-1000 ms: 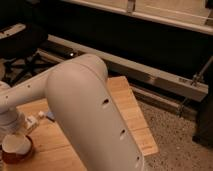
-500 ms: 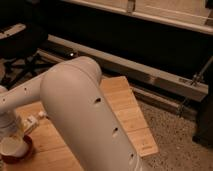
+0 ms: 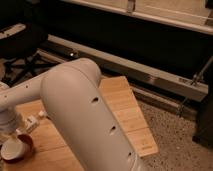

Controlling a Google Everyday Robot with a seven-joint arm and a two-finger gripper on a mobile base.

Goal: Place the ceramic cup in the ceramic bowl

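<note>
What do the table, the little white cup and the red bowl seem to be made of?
The table looks like light wood: plank seams and grain show. The cup looks like white glazed ceramic, smooth and plain. The bowl under it looks like red-orange glazed ceramic, slightly glossy. The gripper sits just above the cup at the lower left.

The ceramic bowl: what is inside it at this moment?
The ceramic cup sits inside the ceramic bowl, directly below the gripper. The bowl's floor under the cup is covered.

White gripper (image 3: 9, 131), white ceramic cup (image 3: 12, 149), orange-red ceramic bowl (image 3: 26, 145).
</note>
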